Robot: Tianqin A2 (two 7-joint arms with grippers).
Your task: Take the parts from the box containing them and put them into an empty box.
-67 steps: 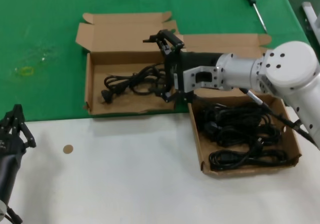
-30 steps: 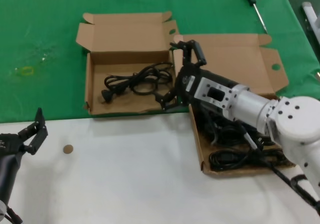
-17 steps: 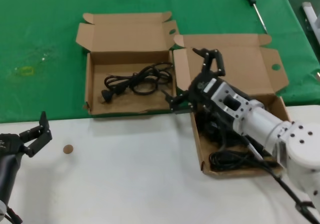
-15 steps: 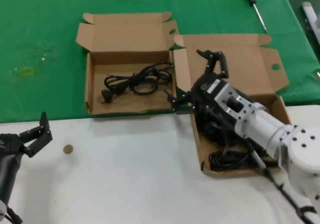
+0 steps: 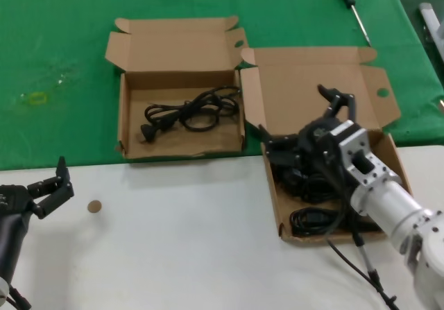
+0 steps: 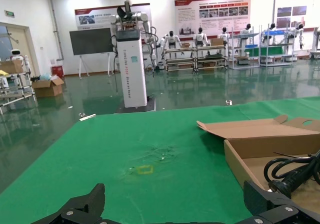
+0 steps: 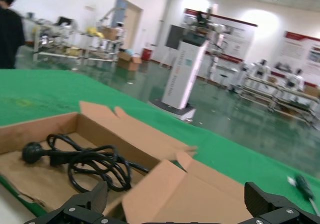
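The smaller brown box (image 5: 123,119) on the green cloth holds one black cord (image 5: 187,112), also seen as a cord (image 7: 85,159) in the right wrist view and a plug end (image 6: 295,173) in the left wrist view. The larger box (image 5: 305,81) to its right holds several black cords (image 5: 316,220). My right gripper (image 5: 302,119) hangs open and empty over the far part of the larger box, above the cords. My left gripper (image 5: 47,184) stands open and empty over the white table at the near left.
A black-handled screwdriver (image 5: 352,8) lies on the green cloth at the far right. A small brown disc (image 5: 94,206) sits on the white table near the left gripper. The larger box's side flap (image 7: 170,189) stands just before the right gripper.
My right arm has swung from the smaller box's right end back over the larger box, open and empty. The left gripper has opened. The cord in the smaller box has not moved.
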